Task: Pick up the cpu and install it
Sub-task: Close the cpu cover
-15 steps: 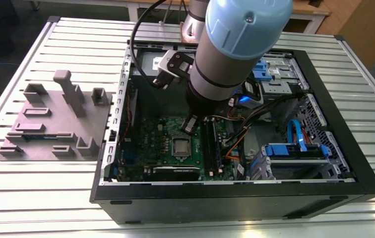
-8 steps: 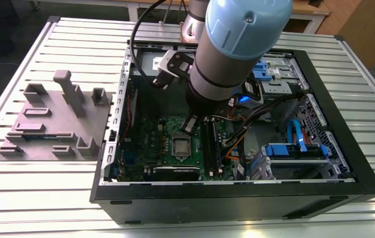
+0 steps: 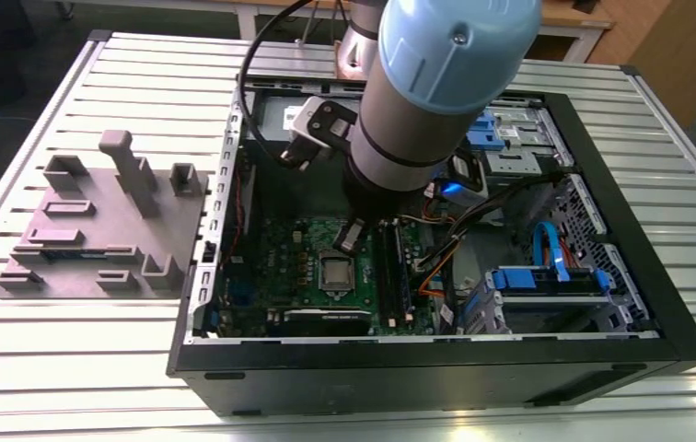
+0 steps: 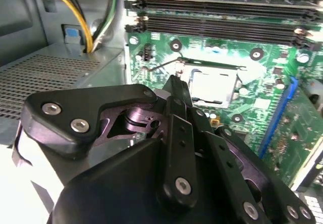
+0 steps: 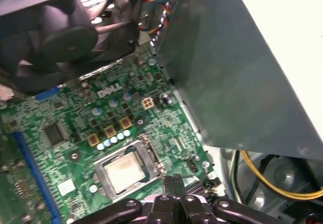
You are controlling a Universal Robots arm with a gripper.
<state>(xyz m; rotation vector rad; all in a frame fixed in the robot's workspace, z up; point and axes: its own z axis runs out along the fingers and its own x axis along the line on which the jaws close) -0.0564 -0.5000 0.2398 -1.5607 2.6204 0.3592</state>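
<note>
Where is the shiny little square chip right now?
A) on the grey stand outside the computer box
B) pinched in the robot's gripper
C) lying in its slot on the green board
C: in the first wrist view the cpu lies flat in its socket on the green motherboard, while the gripper hangs close beside it, shut and holding nothing.

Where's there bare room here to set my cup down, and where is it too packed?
Bare table slats lie on the exterior view's left, around the grey block, and on its right beyond the computer case. Inside the case it is crowded: the arm and gripper hang over the green board by the cpu, with cables alongside.
</note>
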